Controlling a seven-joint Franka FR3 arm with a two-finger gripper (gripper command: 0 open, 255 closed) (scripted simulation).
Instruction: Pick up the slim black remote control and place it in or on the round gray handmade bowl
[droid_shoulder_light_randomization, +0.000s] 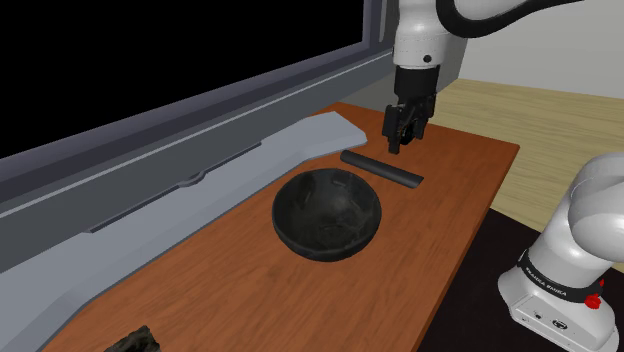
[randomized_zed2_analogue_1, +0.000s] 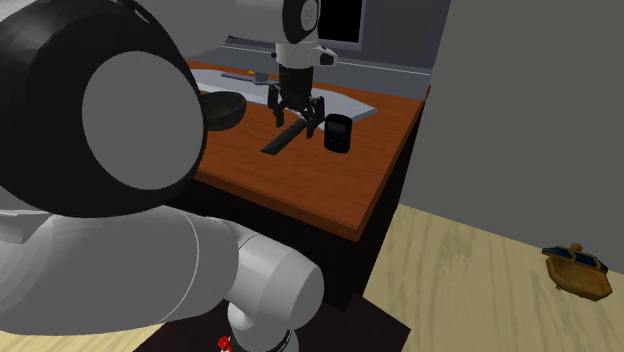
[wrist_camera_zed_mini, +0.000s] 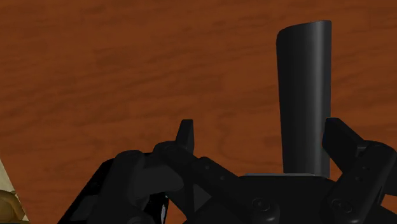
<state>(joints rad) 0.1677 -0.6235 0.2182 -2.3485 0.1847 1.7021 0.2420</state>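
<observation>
Hovering just above the slim black remote (droid_shoulder_light_randomization: 383, 170), the tool (droid_shoulder_light_randomization: 400, 140) has its fingers apart and grips nothing.

In the shoulder view the remote lies flat on the wooden surface (droid_shoulder_light_randomization: 455, 215) at about 7 o'clock from the tool. Its long axis runs from 10 to 4 o'clock, and the dark round bowl (droid_shoulder_light_randomization: 328, 215) sits near it at about 8 o'clock. The wrist view shows the remote running straight away from the tool. It lies crosswise to the line on which the fingers close, close to one finger (wrist_camera_zed_mini: 343, 140) and well off the other. The tool probably needs a small sideways shift before it descends. The remote's near end is hidden behind the tool's body there, and the gap between fingertips and remote is hard to judge. In the second exterior view the robot's own joint covers part of the bowl.
</observation>
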